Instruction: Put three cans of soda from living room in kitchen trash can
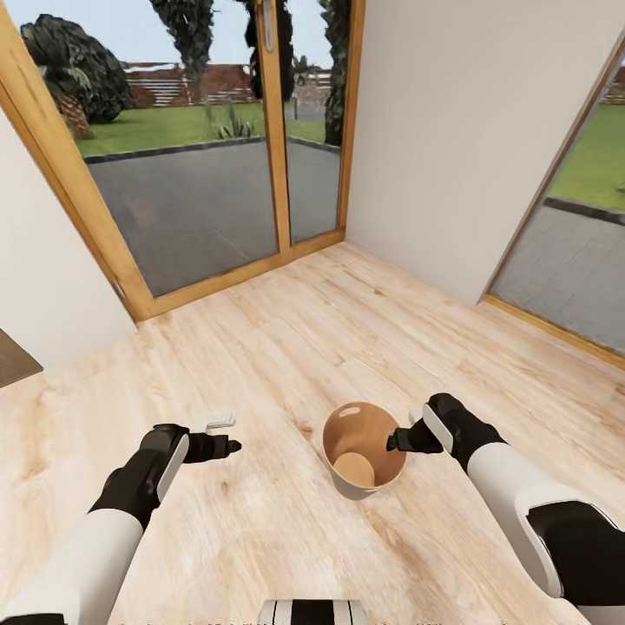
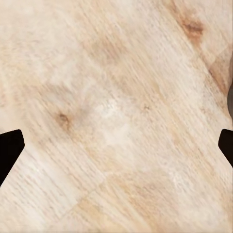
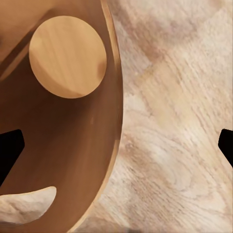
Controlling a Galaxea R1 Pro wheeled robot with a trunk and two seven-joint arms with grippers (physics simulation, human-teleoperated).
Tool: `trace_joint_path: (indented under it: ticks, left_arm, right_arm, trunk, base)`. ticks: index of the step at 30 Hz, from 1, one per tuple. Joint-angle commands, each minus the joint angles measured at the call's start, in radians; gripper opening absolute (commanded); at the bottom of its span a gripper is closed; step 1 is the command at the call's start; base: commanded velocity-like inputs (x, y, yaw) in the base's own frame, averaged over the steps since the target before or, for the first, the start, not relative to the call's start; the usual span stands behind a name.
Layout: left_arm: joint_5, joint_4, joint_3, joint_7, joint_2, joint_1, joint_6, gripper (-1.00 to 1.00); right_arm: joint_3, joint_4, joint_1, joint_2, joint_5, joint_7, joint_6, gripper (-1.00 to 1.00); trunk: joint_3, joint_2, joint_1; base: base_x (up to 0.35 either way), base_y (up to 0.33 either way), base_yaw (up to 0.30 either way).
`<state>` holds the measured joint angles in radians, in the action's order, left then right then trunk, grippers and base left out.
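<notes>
The tash can (image 1: 383, 424) stands on the pale wood floor just ahead of me, round with a shiny brown-copper inside; I see only its bare bottom in it. My right gripper (image 1: 400, 438) hovers at its right rim, open, with nothing between the fingers. In the right wrist view the bin's copper inner wall (image 3: 73, 141) lies below the open right gripper (image 3: 116, 145). My left gripper (image 1: 227, 436) hangs open over bare floor to the bin's left; the left wrist view shows the left gripper (image 2: 116, 145) above wood planks. The cans of soda are out of view.
A wood-framed glass sliding door (image 1: 200, 200) closes the back, with a patio and lawn outside. A white wall (image 1: 460, 130) juts in at the back right, beside another glazed opening (image 1: 573, 260). Wood floor (image 1: 286, 347) spreads around the bin.
</notes>
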<state>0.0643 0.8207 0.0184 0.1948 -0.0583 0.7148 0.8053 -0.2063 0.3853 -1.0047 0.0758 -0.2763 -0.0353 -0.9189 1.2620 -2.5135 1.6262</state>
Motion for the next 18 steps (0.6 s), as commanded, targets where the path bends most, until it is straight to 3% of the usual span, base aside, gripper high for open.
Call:
trace_joint_path:
  ticks: [1,13,18]
  left_arm:
    - [0.0,0.0,0.0,0.0,0.0,0.0,0.0,1.0]
    - [0.0,0.0,0.0,0.0,0.0,0.0,0.0,1.0]
    - [0.0,0.0,0.0,0.0,0.002,0.0,0.0,1.0]
  right_arm:
    - [0.0,0.0,0.0,0.0,0.0,0.0,0.0,1.0]
    - [-0.003,0.0,0.0,-0.003,0.0,0.001,0.0,1.0]
    - [-0.003,0.0,0.0,-0.004,0.0,0.002,0.0,1.0]
  trunk:
    - [0.004,0.0,0.0]
    - [0.008,-0.001,0.001]
    - [0.027,-0.002,0.003]
  base:
    - [0.0,0.0,0.0]
    - [0.0,0.0,0.0]
    - [0.0,0.0,0.0]
